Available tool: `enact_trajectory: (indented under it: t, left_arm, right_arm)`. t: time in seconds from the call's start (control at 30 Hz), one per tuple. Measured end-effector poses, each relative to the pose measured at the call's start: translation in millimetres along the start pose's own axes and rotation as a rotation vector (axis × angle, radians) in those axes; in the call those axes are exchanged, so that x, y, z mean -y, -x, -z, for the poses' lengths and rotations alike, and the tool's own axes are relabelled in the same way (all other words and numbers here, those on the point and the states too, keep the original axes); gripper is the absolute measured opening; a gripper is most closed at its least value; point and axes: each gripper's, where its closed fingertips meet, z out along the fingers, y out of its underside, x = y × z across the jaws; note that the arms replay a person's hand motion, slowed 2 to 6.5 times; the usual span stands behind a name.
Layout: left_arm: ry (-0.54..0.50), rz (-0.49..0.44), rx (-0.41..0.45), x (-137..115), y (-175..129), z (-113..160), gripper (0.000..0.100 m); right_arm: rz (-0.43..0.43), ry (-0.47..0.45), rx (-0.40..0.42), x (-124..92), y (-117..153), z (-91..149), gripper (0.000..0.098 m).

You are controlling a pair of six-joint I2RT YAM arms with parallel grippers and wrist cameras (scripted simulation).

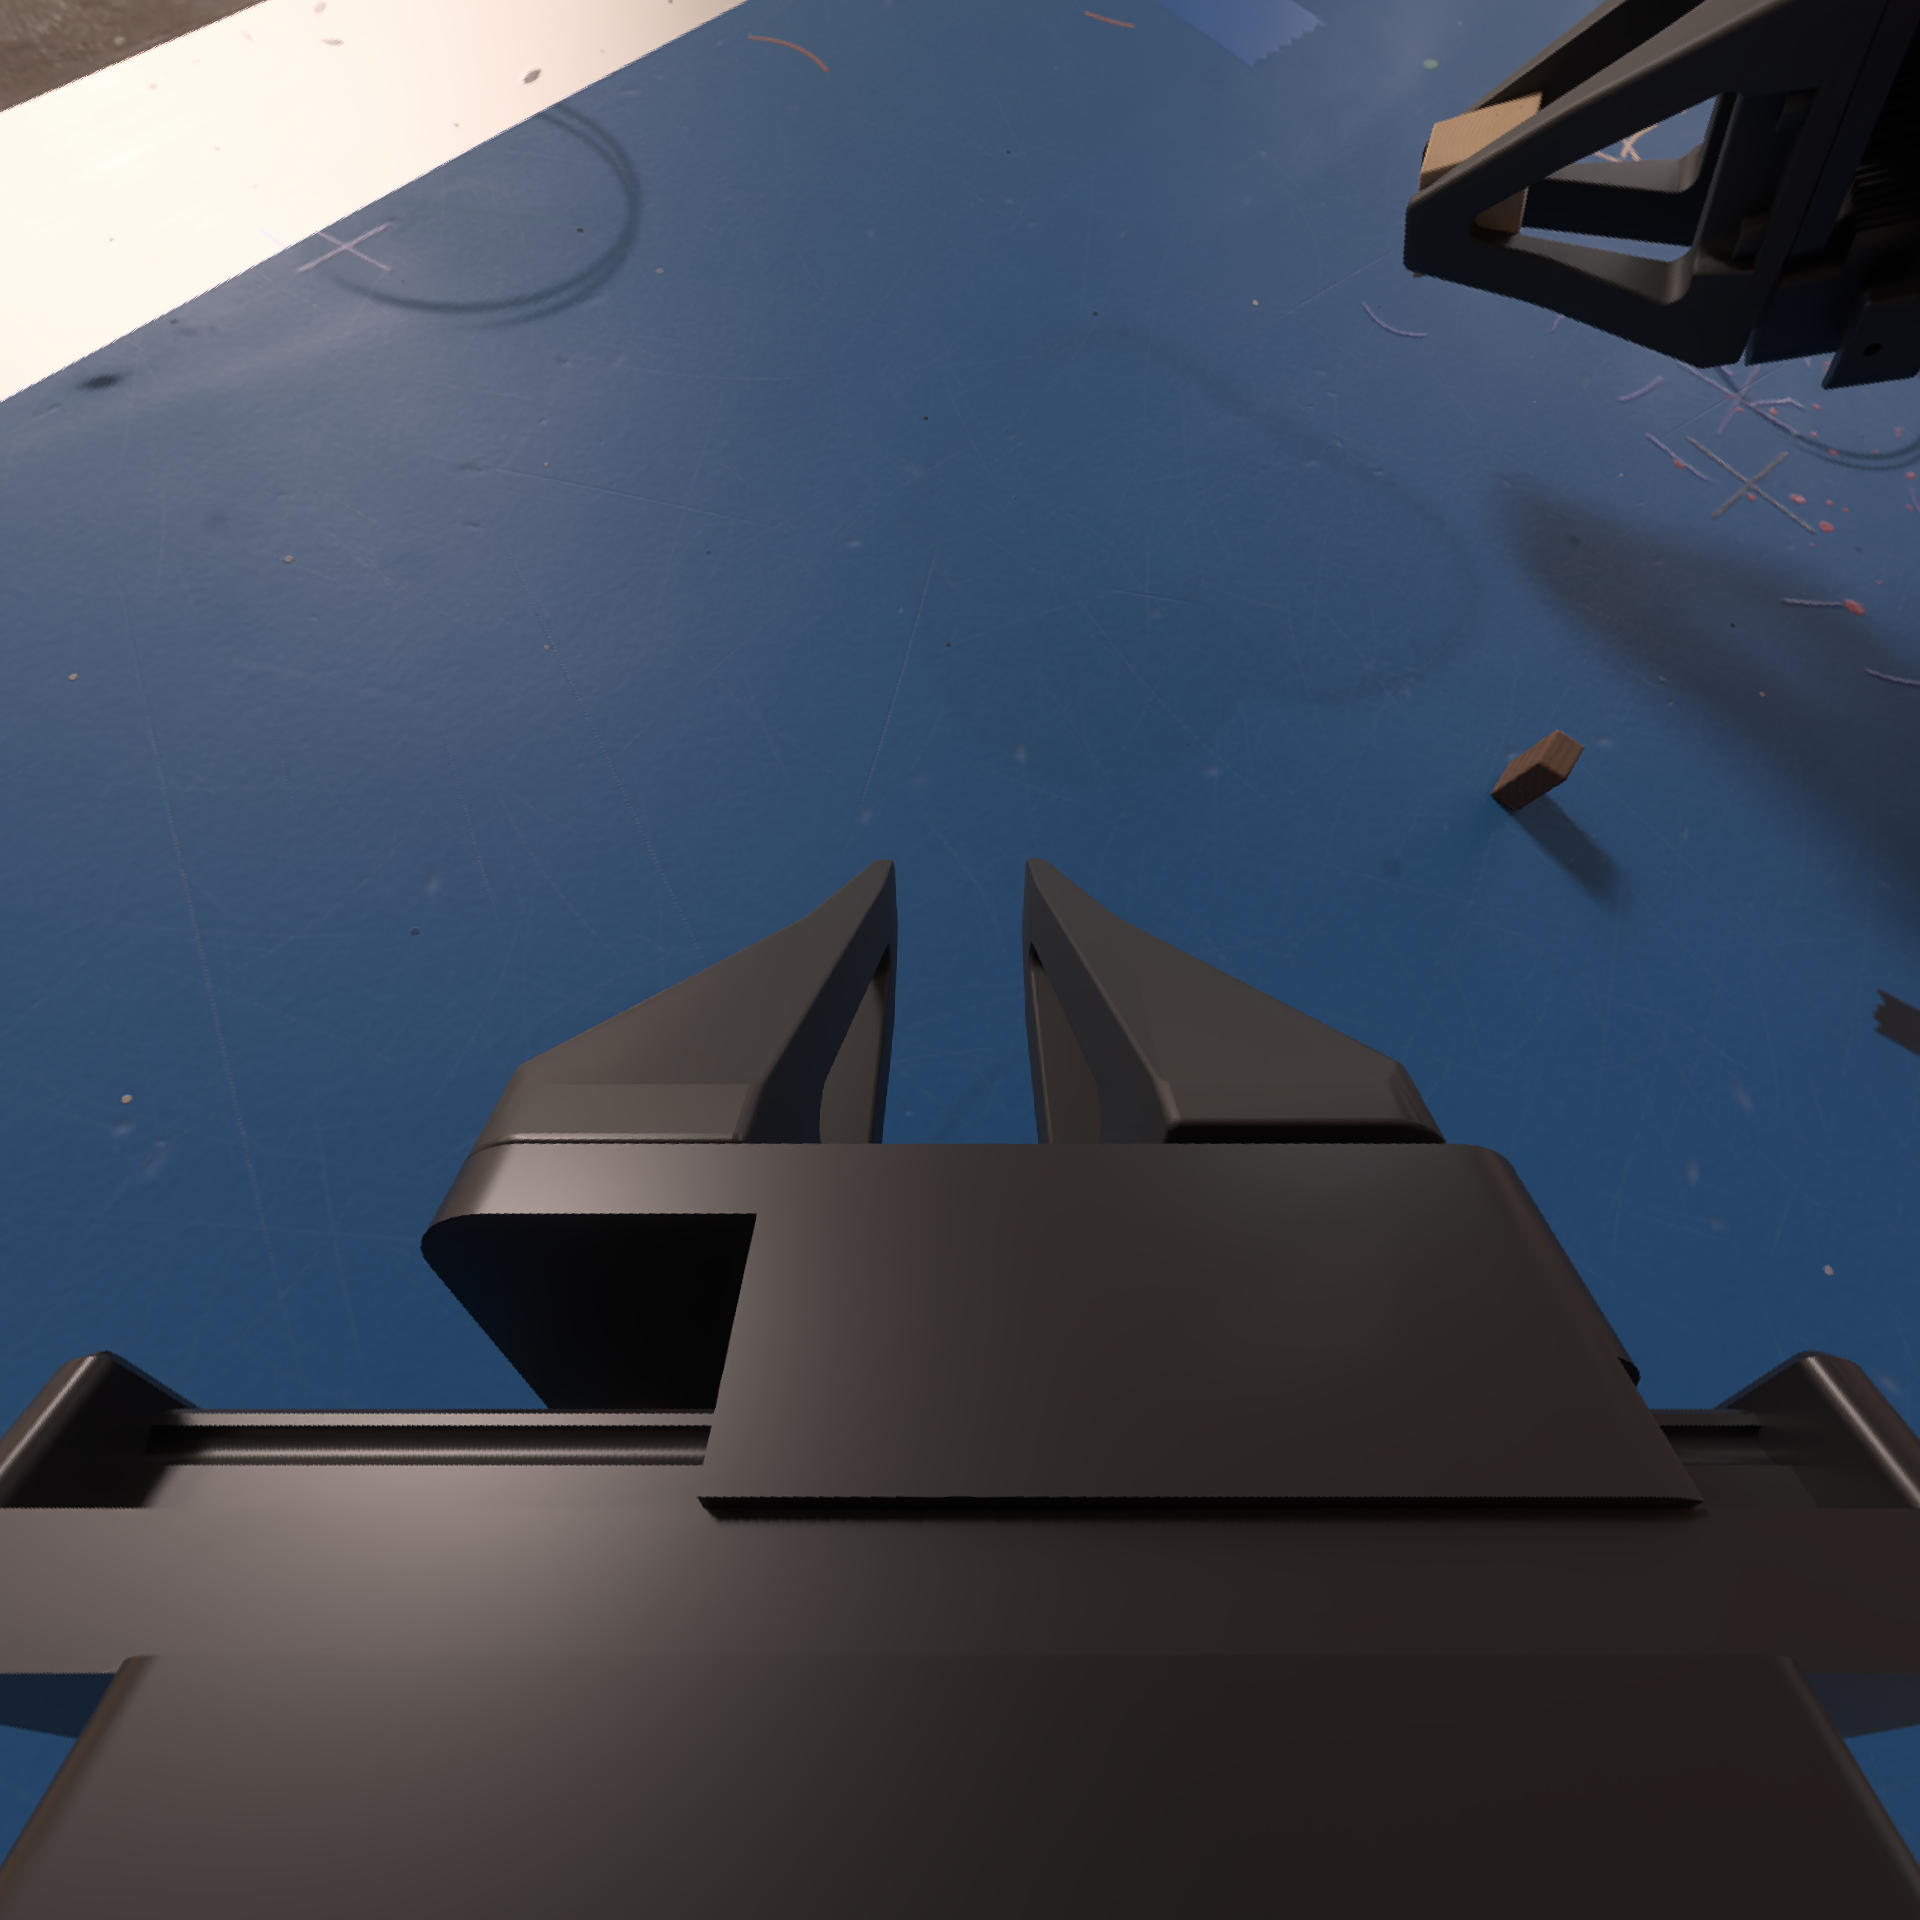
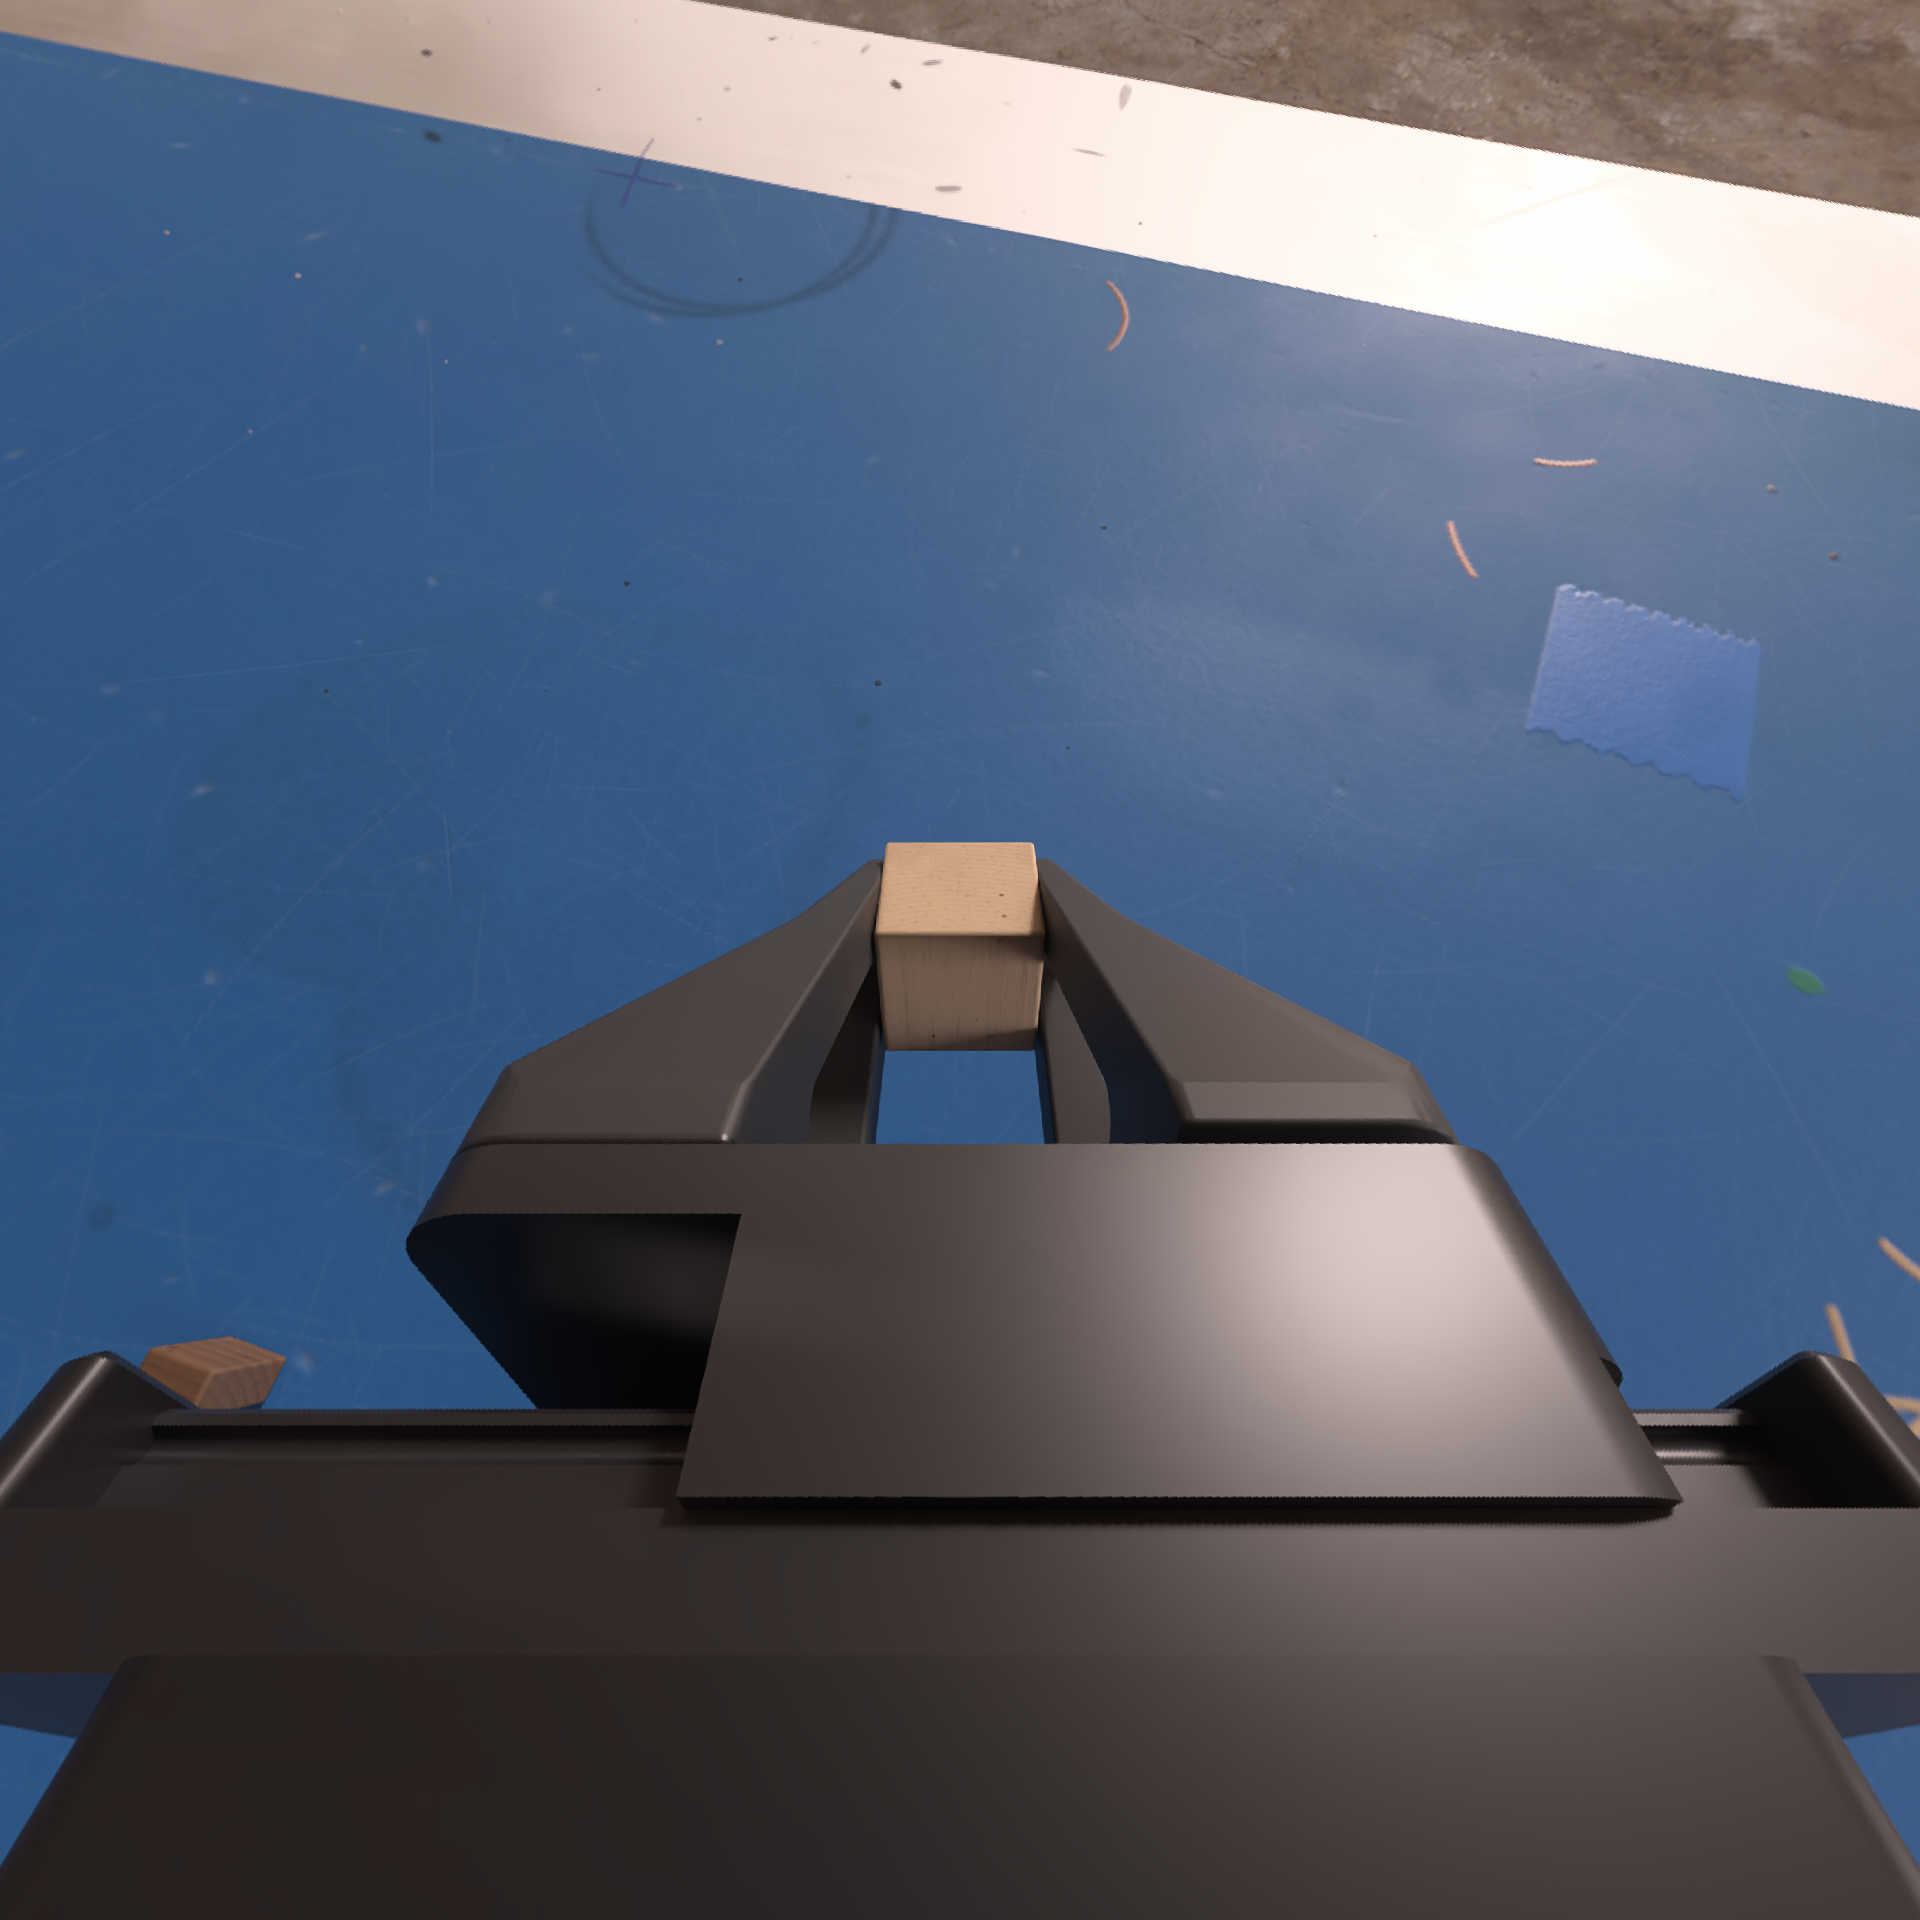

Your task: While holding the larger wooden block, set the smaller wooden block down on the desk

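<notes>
My right gripper [image 2: 958, 883] is shut on the larger, pale wooden block [image 2: 958, 951] and holds it above the blue desk [image 2: 520, 727]. It also shows at the top right of the left wrist view [image 1: 1455, 197], with the pale block [image 1: 1475, 140] between its fingers. The smaller, darker brown block [image 1: 1538, 769] lies on the desk to the right of my left gripper [image 1: 959, 868], apart from it. It also shows at the lower left of the right wrist view [image 2: 213, 1371]. My left gripper is empty, its fingers a small gap apart.
A white strip [image 2: 1247, 197] runs along the desk's far edge, with grey floor [image 2: 1558, 73] beyond. A pale blue piece of tape [image 2: 1642, 691] lies flat on the desk at right. Scratches, pen marks and small orange strands dot the surface.
</notes>
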Motion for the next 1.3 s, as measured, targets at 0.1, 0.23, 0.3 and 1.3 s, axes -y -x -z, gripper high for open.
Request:
enact_trajectory:
  t: [0.1, 0.23, 0.3, 1.3]
  left_arm:
    - [0.005, 0.002, -0.002, 0.0, -0.1, -0.6, 0.021]
    - [0.011, 0.005, -0.006, -1.0, -0.3, -1.3, 0.021]
    - [0.016, 0.005, -0.008, -1.6, -0.6, -1.6, 0.021]
    - [0.025, -0.007, -0.013, -2.8, -1.0, -2.3, 0.021]
  right_arm:
    - [0.015, 0.004, -0.005, -0.1, 1.2, -0.6, 0.0223]
    - [0.028, -0.003, -0.012, 1.4, 1.7, -0.7, 0.0223]
    - [0.031, -0.005, -0.012, 1.4, 1.9, -0.7, 0.0223]
    - [-0.021, 0.053, -0.097, -29.2, -26.3, 41.1, 0.0223]
